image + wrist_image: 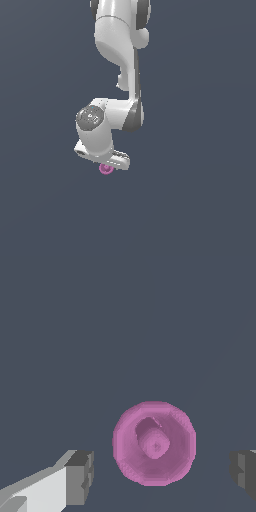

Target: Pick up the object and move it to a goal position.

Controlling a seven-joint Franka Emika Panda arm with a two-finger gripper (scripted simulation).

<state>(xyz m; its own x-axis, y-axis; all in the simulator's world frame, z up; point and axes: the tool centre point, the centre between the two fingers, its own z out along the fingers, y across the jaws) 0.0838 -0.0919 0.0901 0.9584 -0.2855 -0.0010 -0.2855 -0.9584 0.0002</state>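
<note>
Between my two grey fingertips [80, 478] sits the small round pink disc [154, 443] with a pale middle. My white claw [162, 476] is spread apart, touching nothing.

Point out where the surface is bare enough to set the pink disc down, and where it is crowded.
The grey surface is bare on every side of the arm in the exterior view. The only crowded spot is under the open gripper, whose fingers flank the pink disc with gaps on both sides.
</note>
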